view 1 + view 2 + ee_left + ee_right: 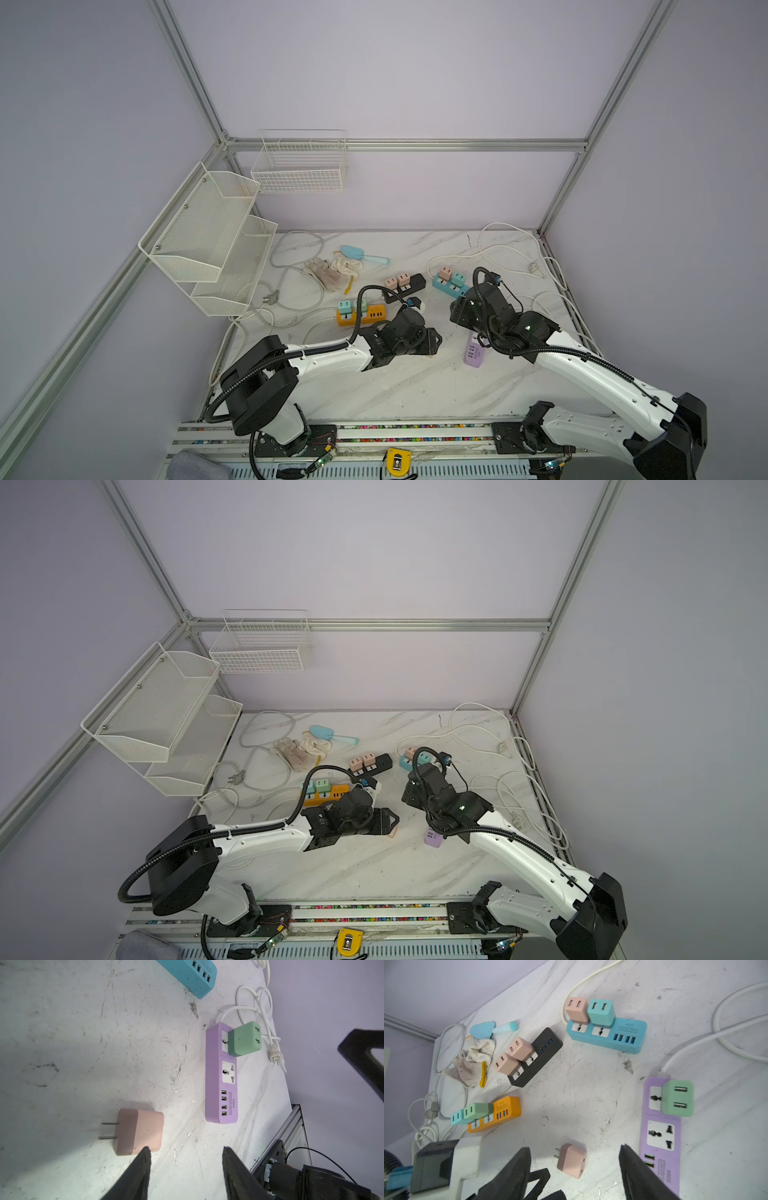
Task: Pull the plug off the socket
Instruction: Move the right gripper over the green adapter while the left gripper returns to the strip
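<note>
bench [581, 1095] scuffed and marble-patterned. loose pink plug [572, 1160] flat on its side there, out of any socket, both prongs bare and pointing away from the purple strip [675, 1157], near that strip but apart from it. on the purple strip, green plug [678, 1098] seated in the socket nearest the white cable [675, 1055]; empty socket [660, 1135] next along, then a row of usb ports.

right end effector [575, 1146] wide open, with the loose pink plug between its two fingers in the right wrist view, clear gaps on both sides, nothing gripped. left end effector [185, 1157] also well open and holding nothing; one of its fingers [143, 1165] just beside a corner of the plug, contact impossible to judge. in a top view, only a pink sliver of the plug showing under the left end effector's tip.

farther back on the bench: blue strip [606, 1036], black strip [535, 1057] and orange strip [496, 1114], each with two plugs seated; crumpled gloves [471, 1064] beyond the black strip.
</note>
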You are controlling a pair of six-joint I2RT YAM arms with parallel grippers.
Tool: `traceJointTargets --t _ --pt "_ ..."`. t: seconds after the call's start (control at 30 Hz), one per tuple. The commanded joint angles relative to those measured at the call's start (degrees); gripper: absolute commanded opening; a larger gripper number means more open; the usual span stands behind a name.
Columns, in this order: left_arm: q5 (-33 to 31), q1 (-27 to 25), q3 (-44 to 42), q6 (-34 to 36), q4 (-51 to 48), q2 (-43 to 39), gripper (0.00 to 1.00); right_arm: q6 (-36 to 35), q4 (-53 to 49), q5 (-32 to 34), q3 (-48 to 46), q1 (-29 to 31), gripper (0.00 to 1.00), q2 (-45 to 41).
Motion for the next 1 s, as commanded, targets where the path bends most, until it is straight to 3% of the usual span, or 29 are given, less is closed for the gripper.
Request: traceJointTargets --t 0.0,0.33,0.8,0.97 --pt "3.0 -0.3 6.9 2.4 3.7 2.2 0.56 -3.9 -6.9 -1.3 2.3 -5.7 0.72 -0.5" --pt "2.4 -1.7 11.6 5.8 3.7 8.0 0.56 -7.8 -9.2 -1.3 4.6 -13.8 0.73 4.6" --pt "3.7 -4.5 20.2 5.3 4.0 18.3 0.52 -9.9 -6.9 -0.5 0.2 -18.9 0.73 10.3" --pt "2.4 -4.8 22.4 5.0 4.3 21.4 0.49 -10.9 -2.9 -3.0 -2.3 -19.9 0.72 10.3"
